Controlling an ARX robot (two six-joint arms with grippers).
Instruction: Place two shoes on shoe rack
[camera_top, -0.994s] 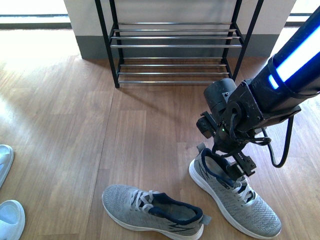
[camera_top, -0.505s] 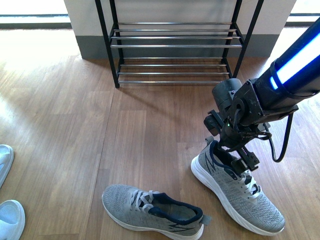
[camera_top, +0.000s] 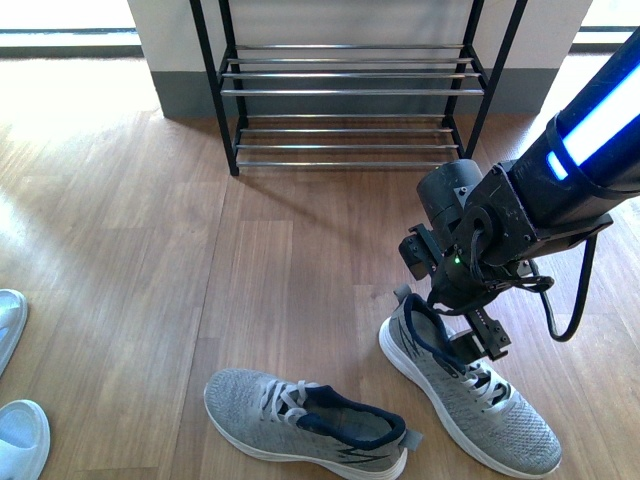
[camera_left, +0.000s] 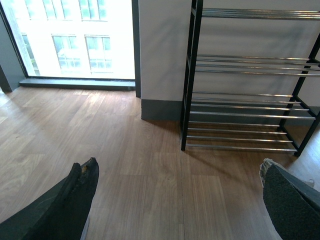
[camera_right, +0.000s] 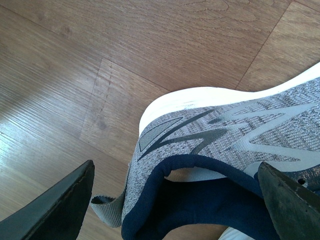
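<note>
While the open right claw (camera_top: 470, 338) sits around the heel of the grey shoe (camera_top: 490, 410) on the near right floor (camera_top: 150, 250), it grips nothing. Pinching only the soft edge could let it drop.

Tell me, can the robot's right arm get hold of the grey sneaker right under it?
Probably yes. The right claw hangs open just over the heel of that grey sneaker. The heel sits between its fingers with nothing else in the way. It seems only to need closing.
</note>
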